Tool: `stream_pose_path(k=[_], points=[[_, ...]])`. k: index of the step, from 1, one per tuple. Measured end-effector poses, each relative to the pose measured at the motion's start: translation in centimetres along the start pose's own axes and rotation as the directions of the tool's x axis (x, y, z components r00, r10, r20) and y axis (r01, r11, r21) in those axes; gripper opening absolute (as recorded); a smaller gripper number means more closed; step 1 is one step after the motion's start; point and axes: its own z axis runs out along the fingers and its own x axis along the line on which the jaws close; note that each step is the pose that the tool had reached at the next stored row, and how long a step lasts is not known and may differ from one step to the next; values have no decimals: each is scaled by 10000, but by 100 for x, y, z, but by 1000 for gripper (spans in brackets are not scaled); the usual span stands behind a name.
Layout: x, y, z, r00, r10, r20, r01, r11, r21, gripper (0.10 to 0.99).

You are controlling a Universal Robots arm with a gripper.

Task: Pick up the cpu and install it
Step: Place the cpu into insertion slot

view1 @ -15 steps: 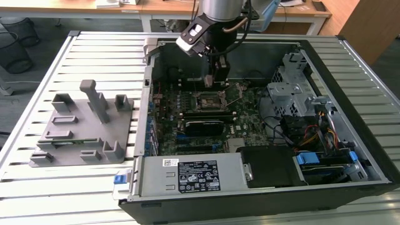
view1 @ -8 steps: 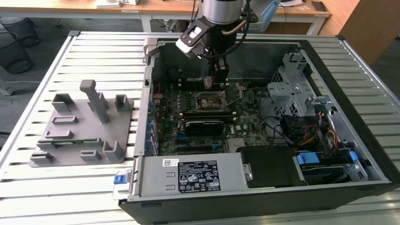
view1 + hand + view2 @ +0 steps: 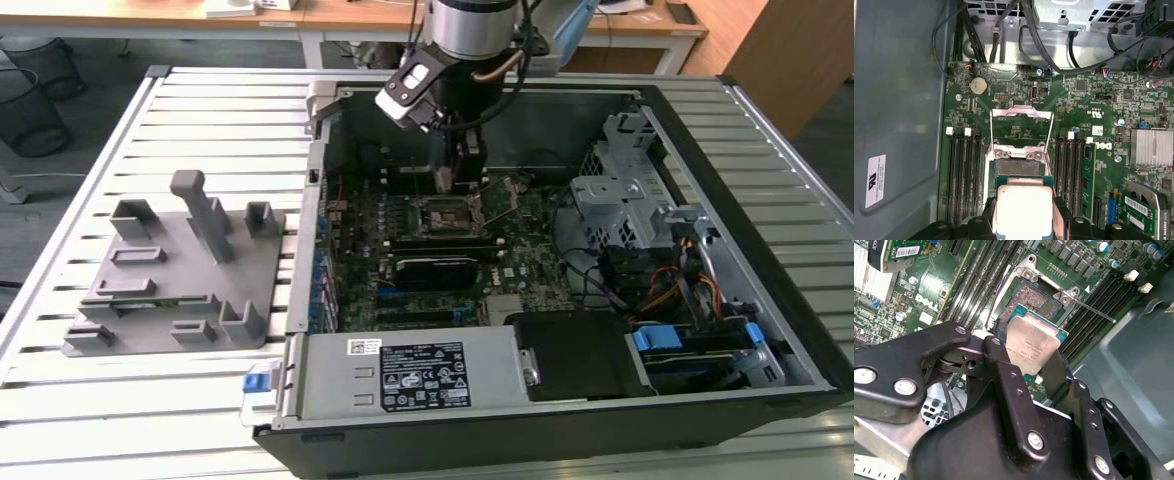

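End effector (image 3: 1029, 359) clenched on the cpu (image 3: 1033, 347), one finger on each of two opposite edges, silver top facing the cameras. Same grip in the first wrist view: cpu (image 3: 1023, 210) between the black fingers (image 3: 988, 217).

Cpu sits over the near edge of the socket (image 3: 1016, 167). It looks tilted in the second wrist view. Can't tell if it touches the socket (image 3: 1034, 300) or is just above it.

Socket is open: the metal frame (image 3: 1021, 112) is swung up and away, the contact field is exposed, and the thin lever (image 3: 1094, 310) sticks out to one side. Memory slots (image 3: 961, 175) run along both sides of the socket.

In the exterior view the arm reaches down into the open computer case (image 3: 534, 440), with the end effector (image 3: 457, 180) right above the socket (image 3: 447, 215).

Case contents:
- green motherboard (image 3: 521, 260) across the floor
- power supply (image 3: 400, 370) along the near wall
- metal drive cage (image 3: 621, 190) on the exterior view's right
- bundle of coloured cables (image 3: 667, 290) below the cage
- finned heatsink (image 3: 1151, 147) and coin battery (image 3: 978, 86) on the board

Case rests on a slatted table (image 3: 200, 110). Grey fixture (image 3: 174, 290) is on the table just beside the case, on the exterior view's left, with a green memory strip (image 3: 147, 301) lying in one of its slots.
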Motion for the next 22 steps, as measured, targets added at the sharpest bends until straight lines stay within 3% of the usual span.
stream_pose_path(k=[15,22], points=[[3,-4,200,10000,0,-1,0,10000,0,525],[5,-5,256,10000,8,-1,-8,10000,-1,525]])
